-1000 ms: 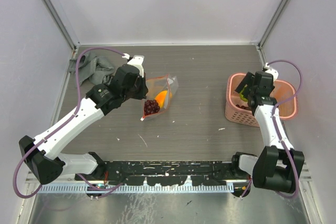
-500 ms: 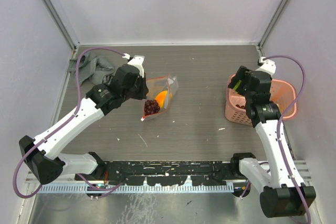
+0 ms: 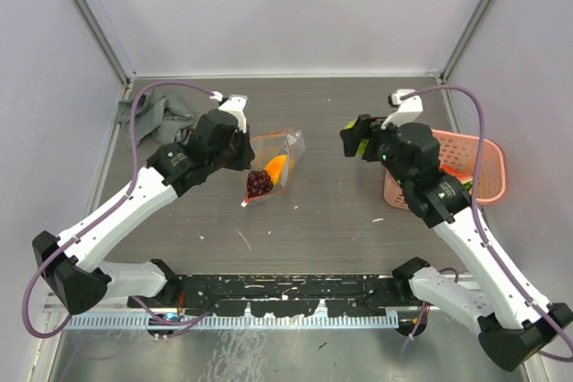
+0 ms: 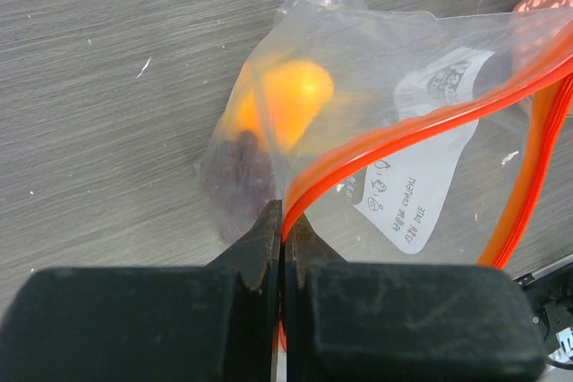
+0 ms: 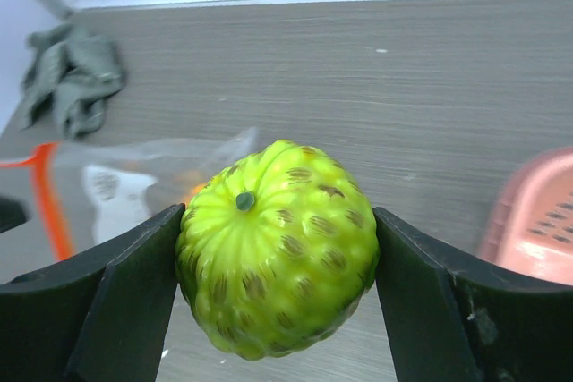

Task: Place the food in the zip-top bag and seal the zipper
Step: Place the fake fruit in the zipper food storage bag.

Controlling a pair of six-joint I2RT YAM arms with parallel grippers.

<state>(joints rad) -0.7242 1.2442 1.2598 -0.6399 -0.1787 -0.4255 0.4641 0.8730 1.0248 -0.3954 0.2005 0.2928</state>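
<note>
The clear zip-top bag (image 3: 273, 165) lies on the table left of centre, with dark purple grapes (image 3: 259, 182) and an orange-yellow piece (image 3: 277, 165) inside. In the left wrist view the bag (image 4: 430, 87) shows the orange piece (image 4: 286, 105), the grapes (image 4: 237, 181) and the red-orange zipper (image 4: 403, 131). My left gripper (image 4: 283, 216) is shut on the zipper edge, holding the bag's mouth up. My right gripper (image 3: 356, 138) is shut on the bumpy green fruit (image 5: 277, 248) and holds it above the table, right of the bag (image 5: 134, 181). The watermelon slice is partly in view in the pink basket.
A pink lattice basket (image 3: 488, 172) stands at the right, partly behind my right arm; its corner also shows in the right wrist view (image 5: 537, 221). A grey cloth (image 3: 161, 114) lies at the back left, also in the right wrist view (image 5: 72, 87).
My right gripper has lifted out of the pink basket with the green fruit and swung left toward the bag. My left gripper and the bag have not moved.
</note>
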